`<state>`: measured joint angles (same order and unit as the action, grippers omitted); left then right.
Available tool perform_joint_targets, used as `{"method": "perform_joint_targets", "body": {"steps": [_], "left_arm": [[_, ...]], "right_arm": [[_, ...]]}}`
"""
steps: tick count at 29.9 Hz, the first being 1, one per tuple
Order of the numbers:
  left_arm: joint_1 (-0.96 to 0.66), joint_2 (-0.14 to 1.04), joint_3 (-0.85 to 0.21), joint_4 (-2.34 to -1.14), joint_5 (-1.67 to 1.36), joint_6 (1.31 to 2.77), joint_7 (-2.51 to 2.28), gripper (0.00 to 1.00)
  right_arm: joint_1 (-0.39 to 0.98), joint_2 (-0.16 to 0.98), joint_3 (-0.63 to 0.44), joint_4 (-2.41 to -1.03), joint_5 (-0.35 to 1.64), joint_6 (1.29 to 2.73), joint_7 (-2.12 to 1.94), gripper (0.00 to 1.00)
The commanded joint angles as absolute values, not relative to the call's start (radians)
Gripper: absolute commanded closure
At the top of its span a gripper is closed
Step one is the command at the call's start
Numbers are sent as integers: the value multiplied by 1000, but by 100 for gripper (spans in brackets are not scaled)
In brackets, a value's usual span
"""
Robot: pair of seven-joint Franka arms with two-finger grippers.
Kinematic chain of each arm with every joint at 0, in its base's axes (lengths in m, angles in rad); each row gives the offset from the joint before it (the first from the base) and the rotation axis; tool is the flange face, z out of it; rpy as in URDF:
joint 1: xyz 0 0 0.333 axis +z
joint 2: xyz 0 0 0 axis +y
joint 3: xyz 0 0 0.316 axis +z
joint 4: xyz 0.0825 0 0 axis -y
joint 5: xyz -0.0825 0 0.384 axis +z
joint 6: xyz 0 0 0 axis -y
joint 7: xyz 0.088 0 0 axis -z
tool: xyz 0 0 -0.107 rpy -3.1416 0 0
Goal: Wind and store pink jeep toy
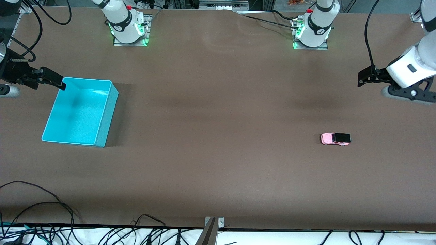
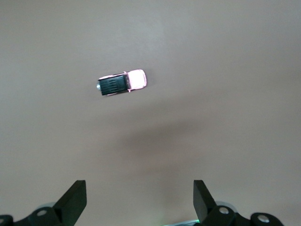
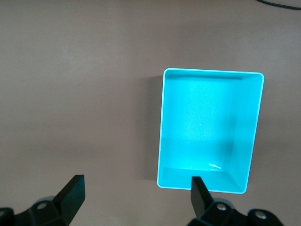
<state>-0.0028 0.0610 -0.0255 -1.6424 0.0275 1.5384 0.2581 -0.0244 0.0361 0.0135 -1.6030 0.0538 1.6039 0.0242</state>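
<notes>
Down on the brown counter [image 1: 218,136], toward the left arm's end, sits the pink jeep toy [image 1: 335,139]. It is a tiny light-pink car with a black top over its rear half, resting on its wheels, alone on bare surface with nothing touching it or crowding it. In the left wrist view the pink jeep toy [image 2: 122,83] lies well out from the two dark fingertips [image 2: 75,200].

Up in the air over the counter near that end hangs the left end effector [image 1: 360,80], its fingers spread apart and holding nothing. It is well apart from the car, and nothing stands between the two.

Well apart from the car, toward the right arm's end of the counter, stands a turquoise bin [image 1: 105,114], open-topped and rectangular. Much larger than the car, the turquoise bin [image 3: 254,117] has nothing visible inside it in the right wrist view.

Over the bin's corner hangs the right end effector [image 1: 63,85], its fingers likewise spread wide and gripping nothing.

Along the counter edge nearest the front camera runs a tangle of black cables [image 1: 51,234].
</notes>
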Motion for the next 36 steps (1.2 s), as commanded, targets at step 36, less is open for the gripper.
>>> {"method": "perform_joint_targets", "body": {"steps": [36], "left_arm": [[132,387,-26,-1939,86,2360,1456,0]], "right_arm": [[-25,38,12,-1589,38,1589,12,0]]}}
